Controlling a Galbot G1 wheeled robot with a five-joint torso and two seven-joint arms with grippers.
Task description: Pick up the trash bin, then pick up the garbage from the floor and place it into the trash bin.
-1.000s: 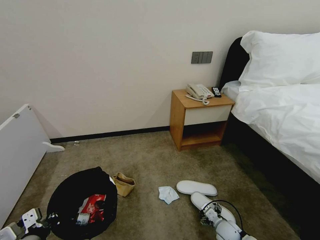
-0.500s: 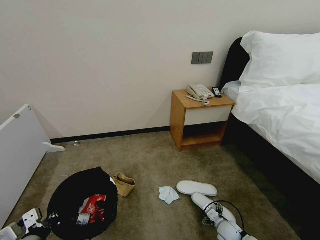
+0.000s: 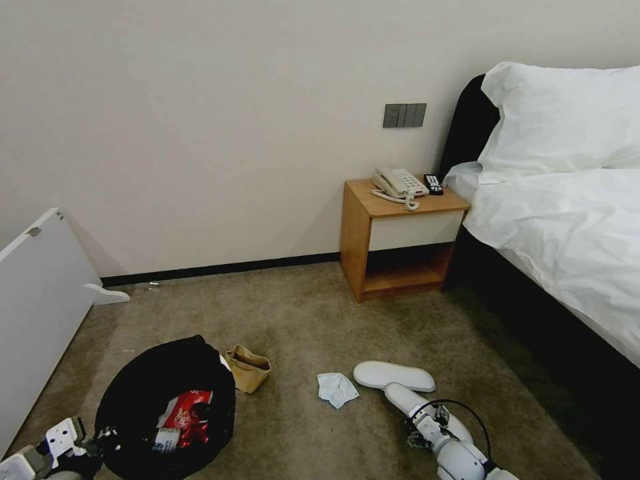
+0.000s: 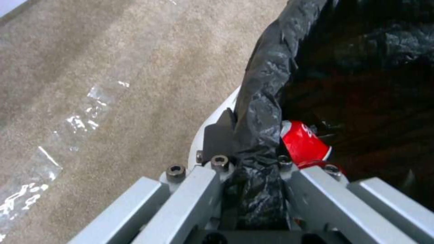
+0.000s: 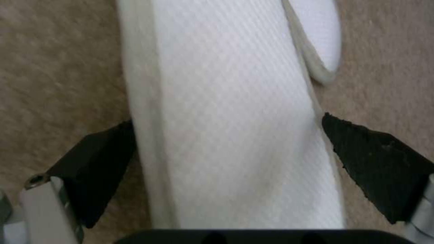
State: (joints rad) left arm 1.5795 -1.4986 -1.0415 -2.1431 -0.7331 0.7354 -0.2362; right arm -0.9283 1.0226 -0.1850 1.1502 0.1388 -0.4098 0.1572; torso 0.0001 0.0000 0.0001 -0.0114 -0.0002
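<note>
Head view shows the trash bin (image 3: 167, 407) at the lower left of the frame, lined with a black garbage bag (image 3: 143, 380), standing on the beige-brown carpet (image 3: 300, 320). Inside it lie a red-and-white snack packet (image 3: 187, 408) and other litter. The left gripper (image 3: 100, 440) sits at the bin's near-left rim in the bottom left corner. In the left wrist view, the left gripper (image 4: 251, 159) is clamped on the rim of the trash bin (image 4: 212, 118), its jaws pressed together over the crinkled bag (image 4: 262, 101) folded across that rim; a red can (image 4: 303, 142) lies just inside, touching the bag. A scrap of clear plastic film (image 4: 67, 128) lies on the carpet at the left of that frame.

Just right of the bin in the head view a brown paper bag (image 3: 248, 368) stands open on the carpet. Farther right lies a crumpled white tissue (image 3: 337, 389), then two white slippers: one slipper (image 3: 393, 375) lies flat, the nearer slipper (image 3: 413, 403) runs under the right gripper (image 3: 421, 437) at the bottom centre-right.

In the right wrist view, the right gripper (image 5: 228, 149) stands apart, one black pad (image 5: 101, 162) on each side of the nearer slipper (image 5: 226, 118), close to its edges; whether they touch it I cannot tell. The other slipper's tip (image 5: 318, 37) shows at the upper right.

A wooden nightstand (image 3: 400, 233) with a telephone (image 3: 399, 182) stands against the wall, beside the bed (image 3: 567, 220).
</note>
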